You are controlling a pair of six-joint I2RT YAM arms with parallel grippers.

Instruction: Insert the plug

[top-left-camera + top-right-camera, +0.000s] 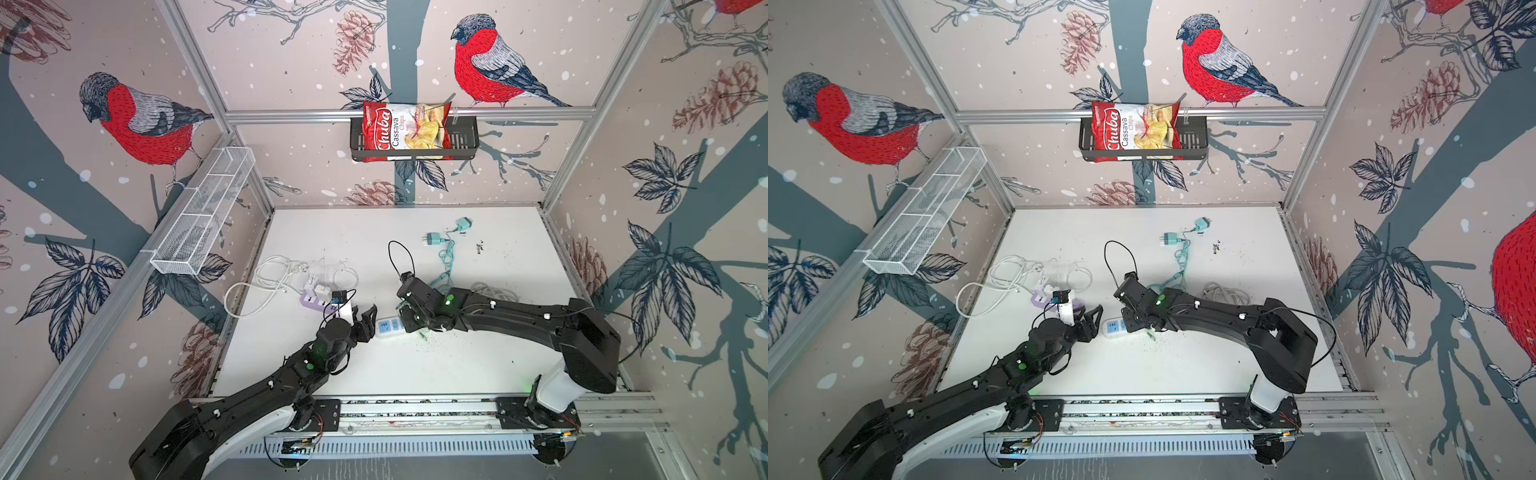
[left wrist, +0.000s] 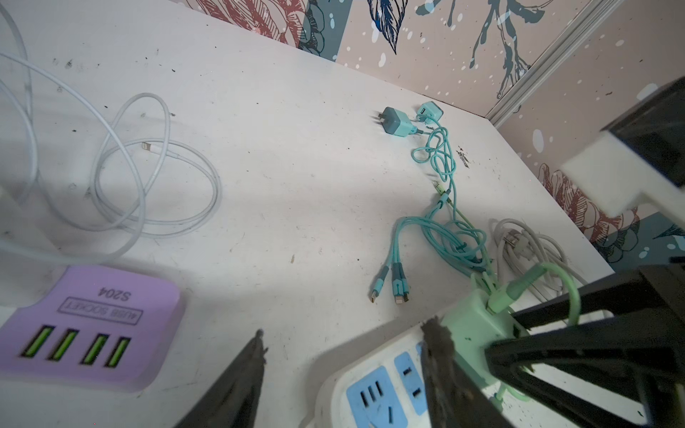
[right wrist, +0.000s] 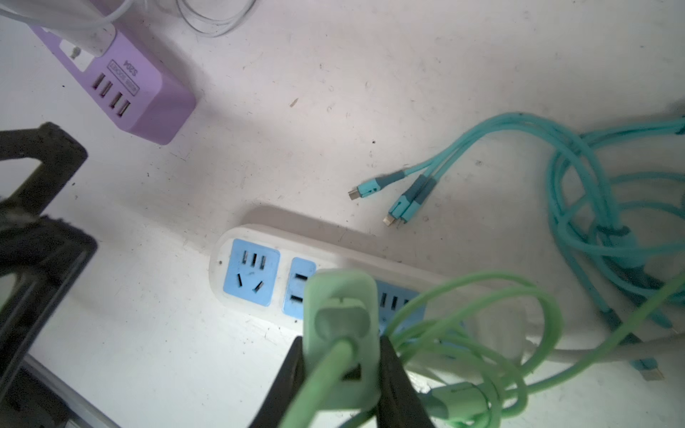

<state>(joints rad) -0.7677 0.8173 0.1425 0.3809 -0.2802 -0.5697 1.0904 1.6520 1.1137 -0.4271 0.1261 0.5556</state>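
Plug (image 3: 339, 307) sits clamped in the right gripper (image 3: 341, 341), strip (image 3: 252, 276) just beneath it; left gripper (image 2: 344, 329), jaws apart, by its end.

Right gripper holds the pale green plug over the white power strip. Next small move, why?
Probably ease the right gripper down: its pale green plug sits above the white power strip's two-slot blue socket; the open left gripper flanks the strip's end.

Two black arms meet at a white strip (image 1: 388, 327) on the table (image 1: 415, 374): left gripper (image 1: 371, 324) spread at its end, right gripper (image 1: 409, 324) low over it (chips (image 1: 405, 131) shelved on the back wall).
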